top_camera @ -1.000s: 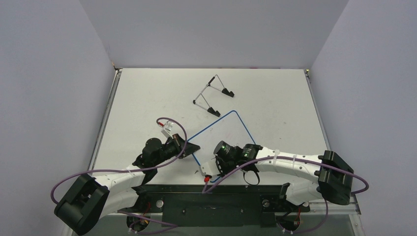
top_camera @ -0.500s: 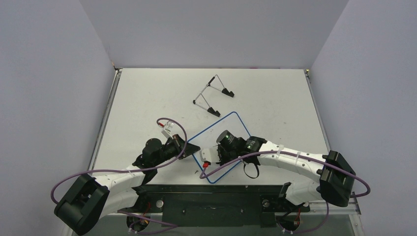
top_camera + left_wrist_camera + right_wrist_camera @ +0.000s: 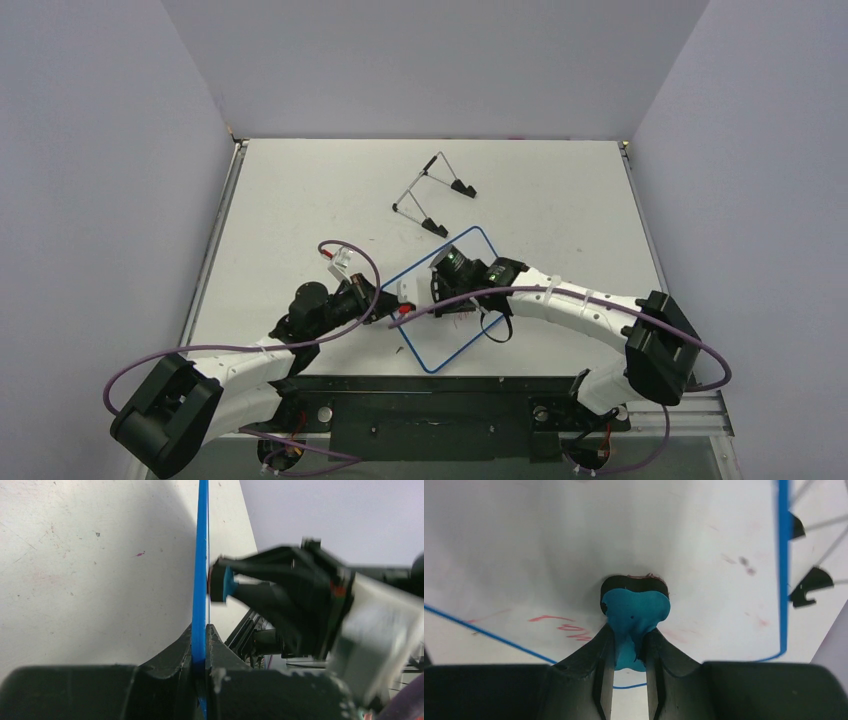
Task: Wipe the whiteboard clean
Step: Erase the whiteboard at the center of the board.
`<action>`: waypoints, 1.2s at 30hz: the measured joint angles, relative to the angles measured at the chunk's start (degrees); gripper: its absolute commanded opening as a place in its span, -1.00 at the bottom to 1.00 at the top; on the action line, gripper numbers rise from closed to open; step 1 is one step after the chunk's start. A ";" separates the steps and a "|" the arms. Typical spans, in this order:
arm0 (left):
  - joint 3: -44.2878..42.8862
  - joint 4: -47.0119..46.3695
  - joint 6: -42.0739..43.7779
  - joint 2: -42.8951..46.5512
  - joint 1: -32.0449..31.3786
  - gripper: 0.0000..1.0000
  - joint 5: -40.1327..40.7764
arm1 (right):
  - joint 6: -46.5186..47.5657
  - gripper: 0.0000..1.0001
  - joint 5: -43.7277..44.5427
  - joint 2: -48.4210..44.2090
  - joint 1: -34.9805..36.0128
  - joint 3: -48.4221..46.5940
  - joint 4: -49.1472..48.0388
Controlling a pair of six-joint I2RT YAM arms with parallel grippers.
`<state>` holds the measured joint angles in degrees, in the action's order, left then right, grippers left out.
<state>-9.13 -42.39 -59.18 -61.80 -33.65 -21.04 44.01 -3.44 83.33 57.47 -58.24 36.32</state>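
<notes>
White table (image 3: 300, 200) | left hand (image 3: 200, 632) pinches whiteboard (image 3: 549, 540) edge | right hand (image 3: 629, 642) pinches eraser (image 3: 636, 605), wiping face hidden

Whiteboard (image 3: 201, 580) edge-on — eraser (image 3: 223, 582) against it

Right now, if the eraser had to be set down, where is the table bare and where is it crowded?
Bare: the table between its far-left corner and the wire stand, and the far-right stretch between stand and right edge. Crowded: near centre, where the left gripper holds the whiteboard and the right gripper holds the eraser against it.
</notes>
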 measured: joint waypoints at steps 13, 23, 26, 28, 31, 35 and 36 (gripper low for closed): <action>2.29 -4.68 2.73 -0.17 -0.22 -1.00 0.92 | -14.58 -1.00 -7.48 3.21 -12.63 -4.68 -3.28; 2.36 -8.55 4.76 -2.75 -2.82 -1.00 3.50 | -21.31 -1.00 -12.26 4.00 1.46 -8.02 -3.41; 2.36 -8.79 5.49 -2.75 -3.06 -1.00 4.59 | -26.08 -1.00 -11.41 4.94 -2.80 -8.57 -5.14; 2.38 -8.76 5.64 -2.73 -3.08 -1.00 6.05 | -29.59 -1.00 -10.88 5.53 -8.44 -8.79 -6.84; 2.38 -8.79 6.03 -2.12 -3.08 -1.00 7.30 | -32.85 -1.00 -8.55 5.86 -17.64 -8.39 -10.05; 2.40 -8.04 6.99 -0.70 -3.19 -1.00 7.34 | -34.71 -1.00 -5.70 5.88 -26.21 -5.11 -13.70; 2.45 -7.69 7.06 -0.24 -3.19 -1.00 7.41 | -34.91 -1.00 -5.44 5.88 -27.47 -4.04 -14.01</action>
<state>-6.68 -50.09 -52.12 -62.04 -36.84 -13.63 9.10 -8.88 89.21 30.00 -62.28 22.31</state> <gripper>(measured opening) 0.029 0.197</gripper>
